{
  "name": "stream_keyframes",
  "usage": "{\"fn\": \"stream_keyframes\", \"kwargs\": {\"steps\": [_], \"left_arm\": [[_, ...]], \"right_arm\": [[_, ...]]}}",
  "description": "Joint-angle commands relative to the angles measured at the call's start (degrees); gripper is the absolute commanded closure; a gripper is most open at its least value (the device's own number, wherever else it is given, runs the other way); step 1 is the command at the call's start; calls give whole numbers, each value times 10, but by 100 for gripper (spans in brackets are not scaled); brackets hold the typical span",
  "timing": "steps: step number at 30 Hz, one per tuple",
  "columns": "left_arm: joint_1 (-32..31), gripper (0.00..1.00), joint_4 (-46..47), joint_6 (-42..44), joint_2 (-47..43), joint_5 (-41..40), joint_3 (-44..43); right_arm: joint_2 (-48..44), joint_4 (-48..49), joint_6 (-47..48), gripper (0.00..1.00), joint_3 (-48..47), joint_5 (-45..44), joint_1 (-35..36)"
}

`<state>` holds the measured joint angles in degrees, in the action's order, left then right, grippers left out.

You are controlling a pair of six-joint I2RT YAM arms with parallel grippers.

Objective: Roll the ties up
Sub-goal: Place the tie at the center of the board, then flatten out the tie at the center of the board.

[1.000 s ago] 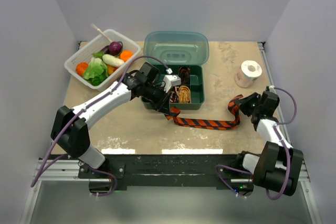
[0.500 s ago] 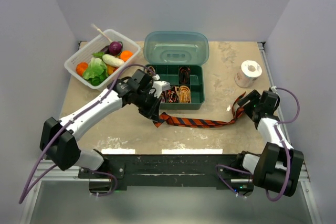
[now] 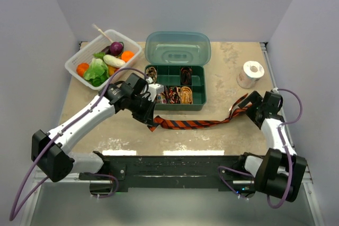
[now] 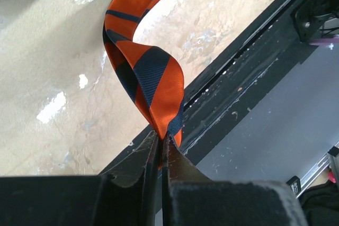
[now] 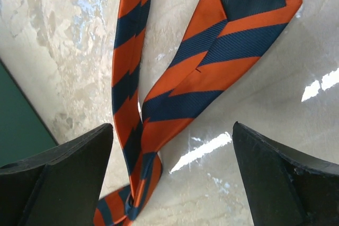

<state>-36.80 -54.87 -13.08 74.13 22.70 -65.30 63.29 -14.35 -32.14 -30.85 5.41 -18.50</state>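
An orange-red tie (image 3: 196,124) with navy stripes lies stretched across the table in front of the green box (image 3: 199,100). My left gripper (image 3: 150,122) is shut on its left end and holds it a little above the table. In the left wrist view the tie (image 4: 151,72) loops up out of the left gripper (image 4: 161,137). My right gripper (image 3: 253,106) stands open over the tie's right end. In the right wrist view that end (image 5: 212,51) lies on the table between the wide-apart fingers (image 5: 58,178). Small coiled ties (image 3: 180,96) sit in the box's compartments.
The box's lid (image 3: 177,48) stands open behind it. A white basket (image 3: 74,63) of toy vegetables is at the back left. A white tape roll (image 3: 250,73) stands at the back right. The black front rail (image 3: 175,165) runs close to the left gripper.
My right gripper has opened and let go of the tie's right end. My left gripper has drawn the other end left and toward the front, pulling the tie out straighter.
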Motion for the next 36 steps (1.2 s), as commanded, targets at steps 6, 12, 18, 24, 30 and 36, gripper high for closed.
{"fn": "stream_keyframes", "kwargs": {"steps": [6, 12, 18, 24, 30, 36], "left_arm": [[-1, 100, -15, -18, -17, -21, 10], [-1, 100, -7, -18, -14, -17, 10], [0, 100, 0, -17, -6, -13, 8], [0, 100, 5, -19, -2, -15, 10], [0, 100, -8, -32, -14, -31, -4], [-1, 100, -25, -57, -45, -47, -22]], "right_arm": [[-120, -98, 37, 2, -103, -19, -3], [-77, -82, 88, 12, -129, 57, 4], [-26, -83, 95, 62, -120, 79, 72], [15, -75, 67, 89, -79, 47, 154], [50, -120, 50, 100, -69, 25, 158], [68, -124, 43, 100, -65, 14, 159]]}}
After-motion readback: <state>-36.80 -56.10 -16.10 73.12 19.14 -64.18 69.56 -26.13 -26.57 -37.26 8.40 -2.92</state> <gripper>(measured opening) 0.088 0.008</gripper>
